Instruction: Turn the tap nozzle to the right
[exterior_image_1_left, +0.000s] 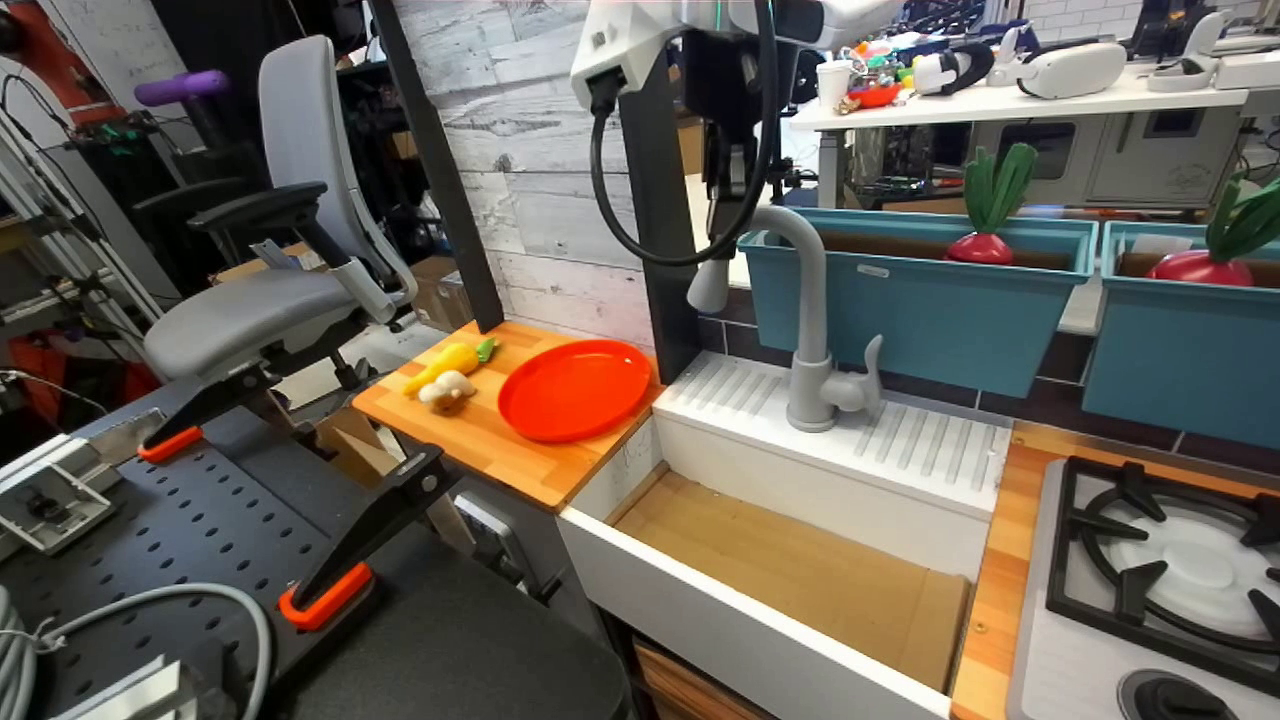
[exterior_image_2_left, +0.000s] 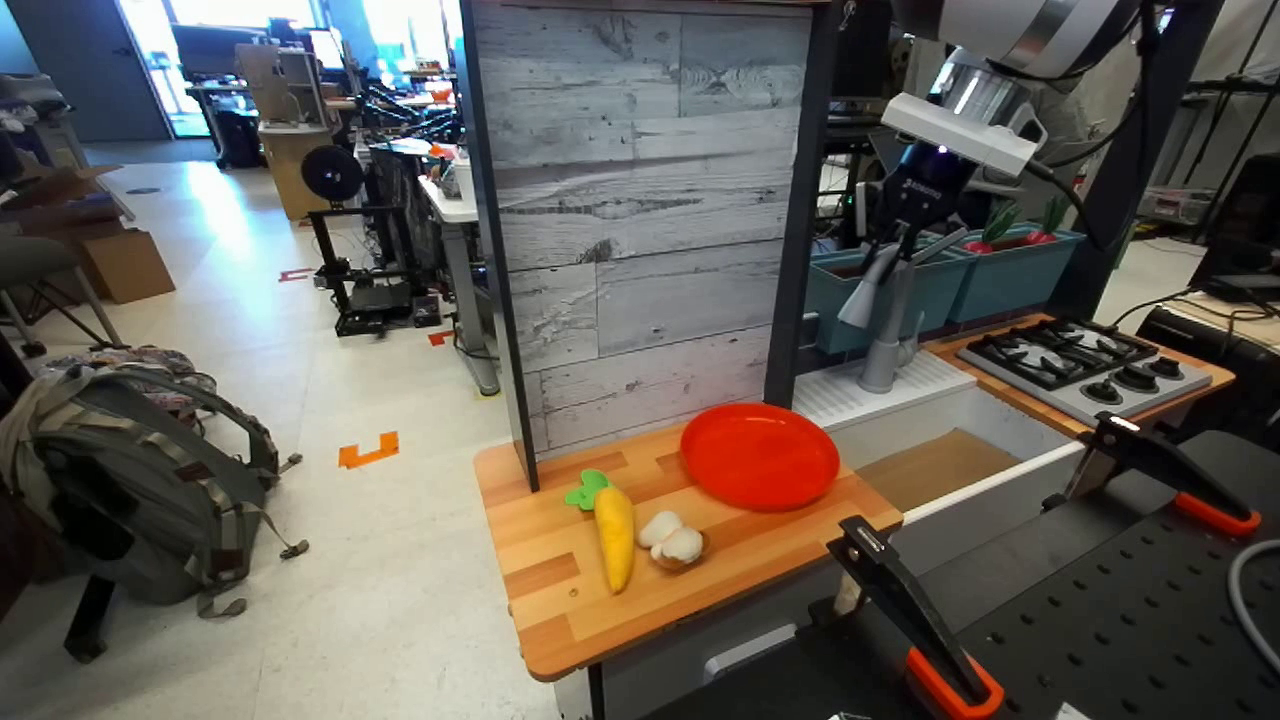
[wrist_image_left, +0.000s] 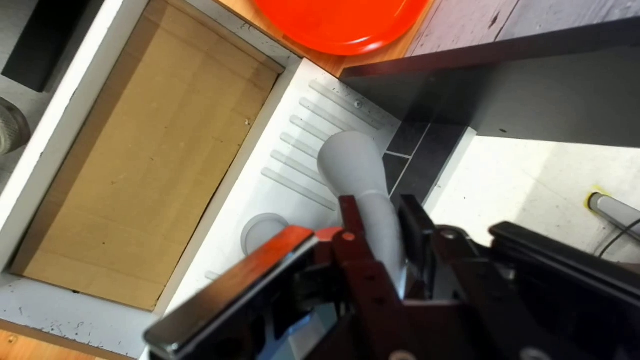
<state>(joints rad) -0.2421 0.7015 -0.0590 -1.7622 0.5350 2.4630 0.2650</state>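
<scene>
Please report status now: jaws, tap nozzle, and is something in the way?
Jaws straddling tap nozzle, firm grip not confirmed. Downturned end not over sink. Black post nearby, may limit swing that way.

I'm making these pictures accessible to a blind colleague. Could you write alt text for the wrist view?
A gripper straddles a grey faucet spout, though whether it touches is hard to judge. The spout's flared end shows against a ribbed white drainboard, beside a brown-floored white sink. Part of a red plate shows at the top.

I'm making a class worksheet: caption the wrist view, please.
Robot fingers straddle the grey tap nozzle above a ridged white ledge, beside a cardboard-lined sink.
</scene>
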